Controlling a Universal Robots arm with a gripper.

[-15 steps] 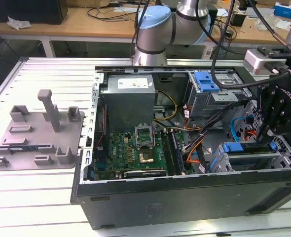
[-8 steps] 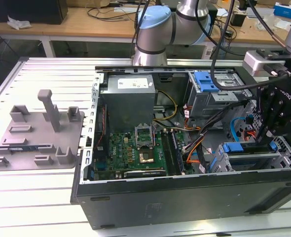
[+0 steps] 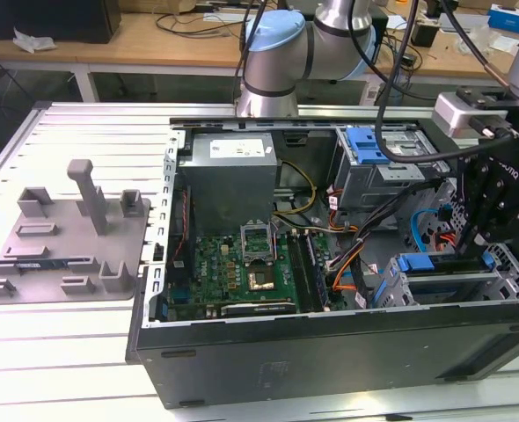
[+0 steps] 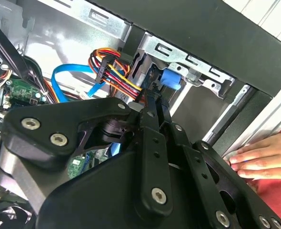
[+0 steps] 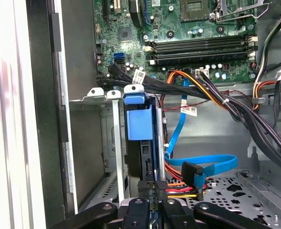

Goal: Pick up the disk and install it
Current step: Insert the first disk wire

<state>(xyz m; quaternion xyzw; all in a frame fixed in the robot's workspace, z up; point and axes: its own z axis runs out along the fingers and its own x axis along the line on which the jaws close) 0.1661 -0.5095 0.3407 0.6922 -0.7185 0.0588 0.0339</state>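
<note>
One claw [image 5: 155, 185] pinches the blue-framed disk [image 5: 139, 121] standing upright in a metal drive bay [image 5: 113, 143].

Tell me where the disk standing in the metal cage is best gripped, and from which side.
Pinch the disk across its thin width at the exposed edge facing the end effector, coming from the open cabled side. It stands on edge with a metal cage wall close beside one broad face, so probably only that narrow edge is reachable.

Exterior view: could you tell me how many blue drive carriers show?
2: one blue drive carrier in the bay by the arm, one in the cage beside the gripper; more may be hidden.
</note>
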